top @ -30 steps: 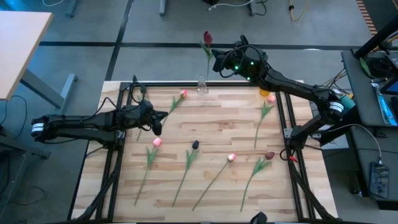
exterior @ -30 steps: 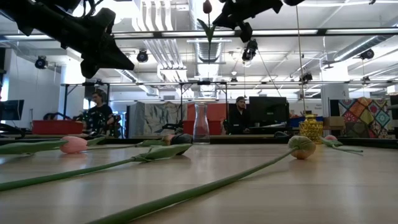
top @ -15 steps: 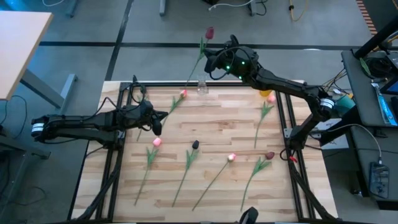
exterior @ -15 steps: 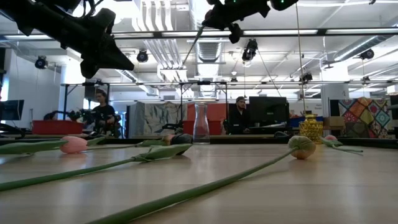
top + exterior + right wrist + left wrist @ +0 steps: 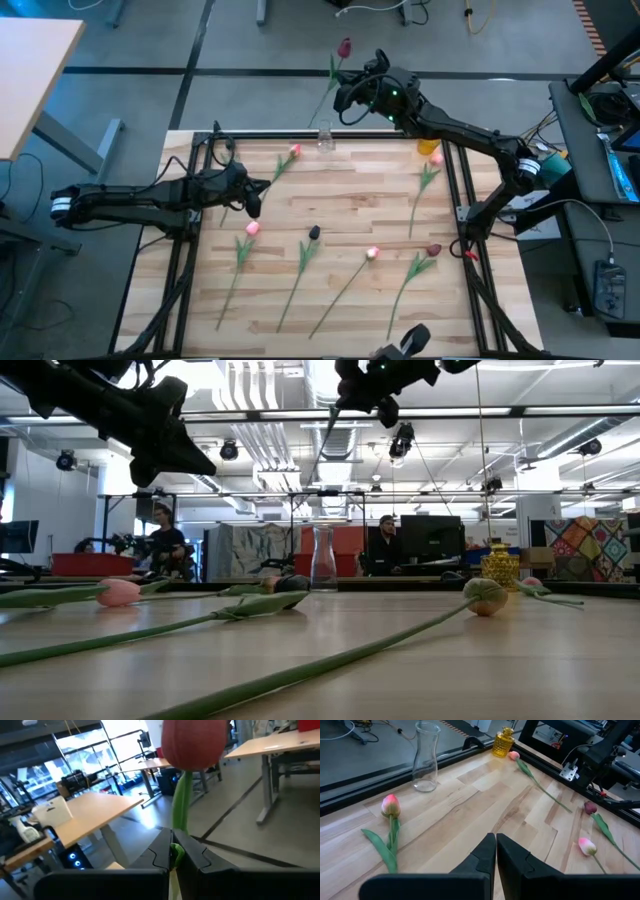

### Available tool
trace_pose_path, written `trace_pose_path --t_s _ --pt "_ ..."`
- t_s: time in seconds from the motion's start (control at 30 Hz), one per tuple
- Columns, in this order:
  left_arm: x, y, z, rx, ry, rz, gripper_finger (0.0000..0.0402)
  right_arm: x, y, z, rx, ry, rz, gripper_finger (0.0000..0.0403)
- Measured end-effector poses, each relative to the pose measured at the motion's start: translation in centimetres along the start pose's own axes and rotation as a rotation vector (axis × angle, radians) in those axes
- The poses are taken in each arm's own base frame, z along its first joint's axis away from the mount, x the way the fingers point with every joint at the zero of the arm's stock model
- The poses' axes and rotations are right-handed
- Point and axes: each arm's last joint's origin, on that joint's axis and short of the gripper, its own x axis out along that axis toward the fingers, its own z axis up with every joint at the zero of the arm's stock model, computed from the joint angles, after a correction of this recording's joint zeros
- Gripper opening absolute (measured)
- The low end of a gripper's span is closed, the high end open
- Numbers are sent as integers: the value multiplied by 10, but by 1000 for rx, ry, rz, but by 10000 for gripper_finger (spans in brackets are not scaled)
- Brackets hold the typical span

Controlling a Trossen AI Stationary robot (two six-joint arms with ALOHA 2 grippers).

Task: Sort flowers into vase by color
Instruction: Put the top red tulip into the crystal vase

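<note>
Since the earlier frame, right pincer (image 5: pixel 352 88) has carried its maroon tulip (image 5: pixel 344 48) slightly rightward beyond the desk's (image 5: pixel 340 190) far edge, above the clear vase (image 5: pixel 324 136); its fingers are clamped on the green stem, bud uppermost. Left pincer (image 5: pixel 254 200) hovers over the desk's left side, fingers fully together, holding nothing. Remaining flowers (image 5: pixel 300 254) lie scattered on the wood; a yellow vase (image 5: pixel 430 147) stands at the far right corner

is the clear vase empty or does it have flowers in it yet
Empty. The clear vase stands upright with nothing inside; the right gripper holds a maroon tulip above it, not yet in.
</note>
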Motion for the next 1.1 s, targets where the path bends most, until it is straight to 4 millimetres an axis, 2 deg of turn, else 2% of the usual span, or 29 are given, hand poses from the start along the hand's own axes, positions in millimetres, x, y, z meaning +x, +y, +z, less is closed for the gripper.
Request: trace_pose_path --t_s 0.6,1.1 --pt "0 0 0 -2 -1 2 0 2 -15 1 -72 19 -73 9" --pt "0 0 0 -2 -5 10 0 4 -15 3 -29 -16 -65 9"
